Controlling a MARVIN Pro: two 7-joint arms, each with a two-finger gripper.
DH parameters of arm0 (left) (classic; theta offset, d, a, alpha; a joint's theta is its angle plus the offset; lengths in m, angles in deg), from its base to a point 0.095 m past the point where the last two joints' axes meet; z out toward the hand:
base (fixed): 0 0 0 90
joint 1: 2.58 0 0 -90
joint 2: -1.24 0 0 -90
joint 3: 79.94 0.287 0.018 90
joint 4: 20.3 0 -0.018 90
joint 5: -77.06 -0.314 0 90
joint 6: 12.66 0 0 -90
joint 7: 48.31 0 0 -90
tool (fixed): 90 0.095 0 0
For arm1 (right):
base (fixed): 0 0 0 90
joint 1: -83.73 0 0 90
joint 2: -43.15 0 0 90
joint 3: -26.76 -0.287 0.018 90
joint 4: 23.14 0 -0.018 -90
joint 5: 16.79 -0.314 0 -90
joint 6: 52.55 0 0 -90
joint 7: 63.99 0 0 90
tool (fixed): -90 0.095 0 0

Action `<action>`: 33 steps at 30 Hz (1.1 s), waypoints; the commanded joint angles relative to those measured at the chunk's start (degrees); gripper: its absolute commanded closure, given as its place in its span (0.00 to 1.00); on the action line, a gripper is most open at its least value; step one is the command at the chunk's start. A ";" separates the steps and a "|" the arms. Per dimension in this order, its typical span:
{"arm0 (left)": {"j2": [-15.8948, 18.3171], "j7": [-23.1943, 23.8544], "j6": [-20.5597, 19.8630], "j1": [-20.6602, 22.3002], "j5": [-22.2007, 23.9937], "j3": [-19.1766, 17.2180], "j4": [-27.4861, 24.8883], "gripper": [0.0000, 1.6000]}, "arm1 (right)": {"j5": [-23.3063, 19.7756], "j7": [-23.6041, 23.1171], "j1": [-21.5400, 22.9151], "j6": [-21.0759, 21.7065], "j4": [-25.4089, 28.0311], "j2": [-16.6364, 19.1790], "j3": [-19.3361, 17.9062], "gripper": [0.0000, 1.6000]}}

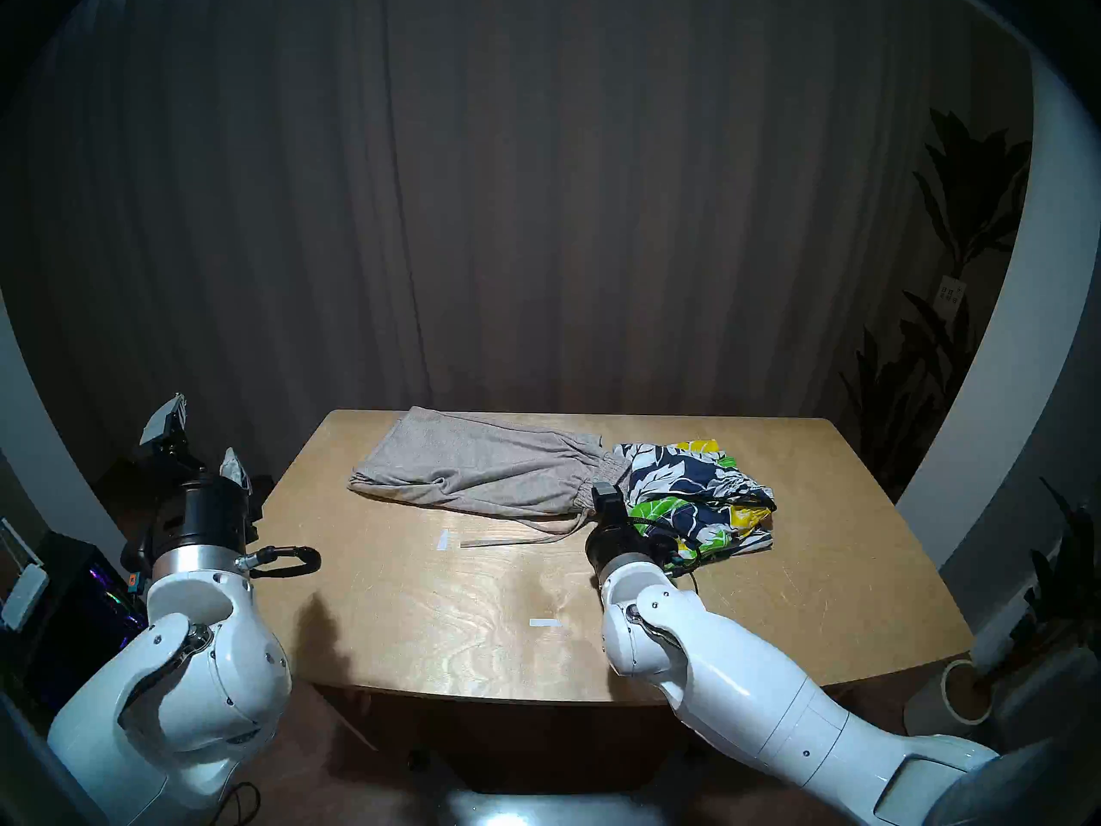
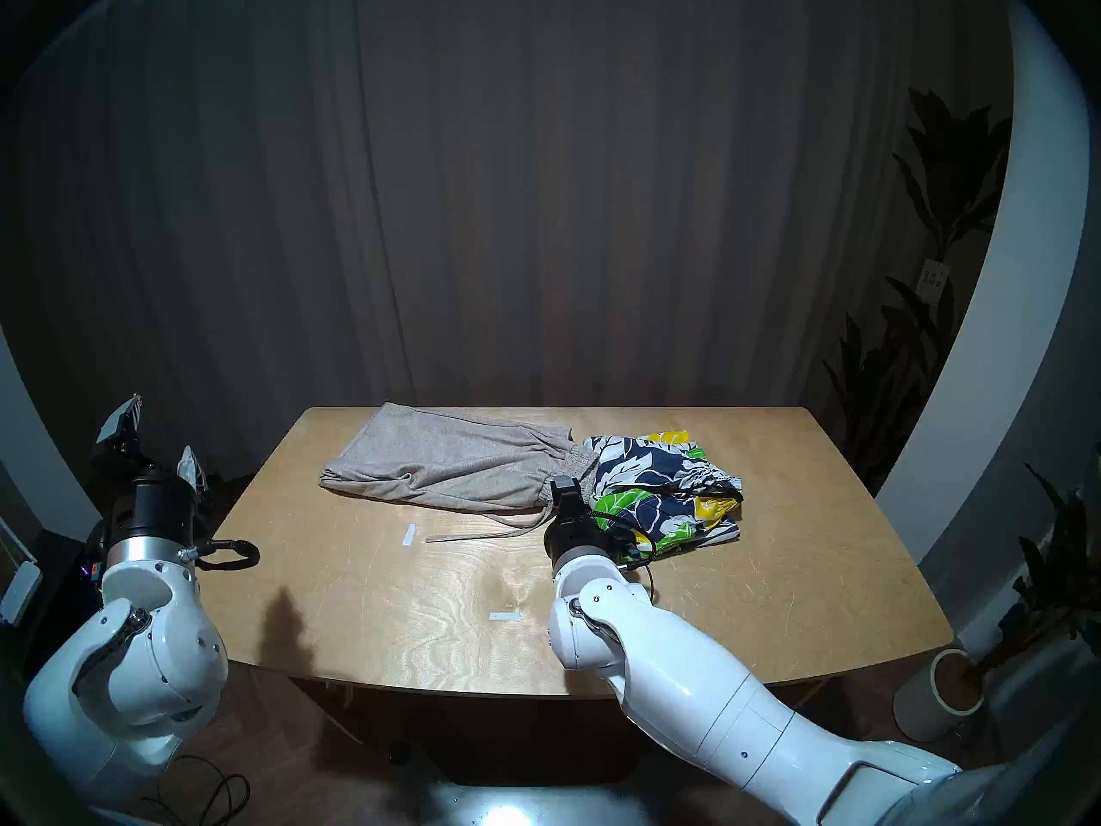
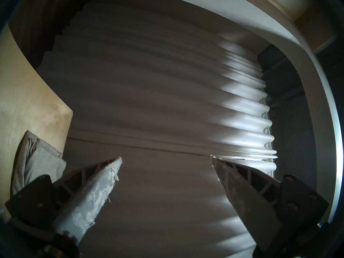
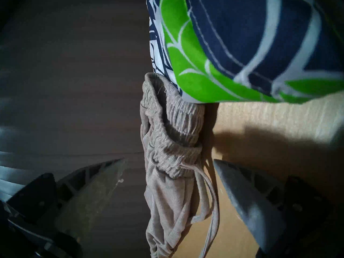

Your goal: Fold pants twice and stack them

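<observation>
Grey-beige pants point(image 1: 476, 470) lie folded lengthwise, waistband touching, perhaps under, crumpled floral shorts point(image 1: 694, 491).

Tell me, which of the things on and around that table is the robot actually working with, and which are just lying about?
Part of the job:
- light grey-beige knit pants, folded lengthwise
- navy, white, green and yellow floral shorts, bunched beside them
- right gripper, jaws open at the pants' waistband

Just lying about:
- white tape strips on the wooden table
- potted plant
- brown curtain

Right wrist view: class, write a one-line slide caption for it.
Open right gripper straddles the grey pants' gathered waistband, which touches the floral shorts on the wooden table.
</observation>
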 commanded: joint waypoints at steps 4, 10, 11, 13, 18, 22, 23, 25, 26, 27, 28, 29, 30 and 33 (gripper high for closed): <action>0.33 -3.96 -0.02 -5.20 -2.32 -5.39 -1.27 0.00 | -0.08 3.46 4.92 -1.16 -2.81 -3.96 -0.34 0.00; 0.41 -6.39 -0.02 -6.56 -3.41 -7.30 -1.27 0.00 | -0.10 5.12 6.20 -1.59 -4.64 -4.99 -0.32 0.00; 0.45 -6.96 -0.02 -6.86 -3.70 -7.70 -1.27 0.00 | -0.14 5.52 6.47 -1.74 -5.07 -5.29 -0.33 0.00; 0.48 -7.84 -0.02 -7.29 -4.17 -8.31 -1.27 0.00 | -0.18 6.08 6.93 -1.84 -5.75 -5.76 -0.31 0.00; 0.52 -9.41 -0.02 -7.91 -5.10 -9.30 -1.27 0.00 | -0.05 6.91 7.84 -1.88 -6.99 -6.75 -0.01 0.00; 0.30 -10.83 -0.02 -8.71 -6.22 -10.38 -1.27 0.00 | 0.29 7.67 8.88 -2.00 -8.37 -7.80 0.46 0.00; 0.21 -11.08 -0.02 -8.89 -6.46 -10.58 -1.27 0.00 | 0.36 7.78 9.10 -2.00 -8.73 -8.01 0.57 0.00; 0.08 -11.60 -0.02 -9.25 -6.92 -10.93 -1.27 0.00 | 0.53 7.97 9.55 -2.03 -9.42 -8.38 0.82 0.00; 0.01 -11.83 -0.02 -9.40 -7.10 -11.07 -1.27 0.00 | 0.56 8.07 9.77 -1.97 -9.71 -8.55 0.93 0.00; 0.01 -11.83 -0.02 -9.40 -7.10 -11.07 -1.27 0.00 | 0.56 8.07 9.77 -1.97 -9.71 -8.55 0.93 0.00; -0.10 -12.35 -0.02 -9.71 -7.55 -11.39 -1.27 0.00 | 0.71 8.30 10.30 -2.00 -10.42 -8.93 1.18 0.00; -0.16 -12.59 -0.02 -9.85 -7.79 -11.54 -1.27 0.00 | 0.82 8.42 10.58 -1.99 -10.80 -9.09 1.31 0.00; -0.25 -12.76 -0.02 -9.97 -7.98 -11.66 -1.27 0.00 | 0.91 8.50 10.85 -1.98 -11.23 -9.25 1.43 0.00; -0.50 -13.38 -0.02 -10.34 -8.70 -12.06 -1.27 0.00 | 1.14 8.73 11.59 -1.95 -12.50 -9.70 1.73 0.00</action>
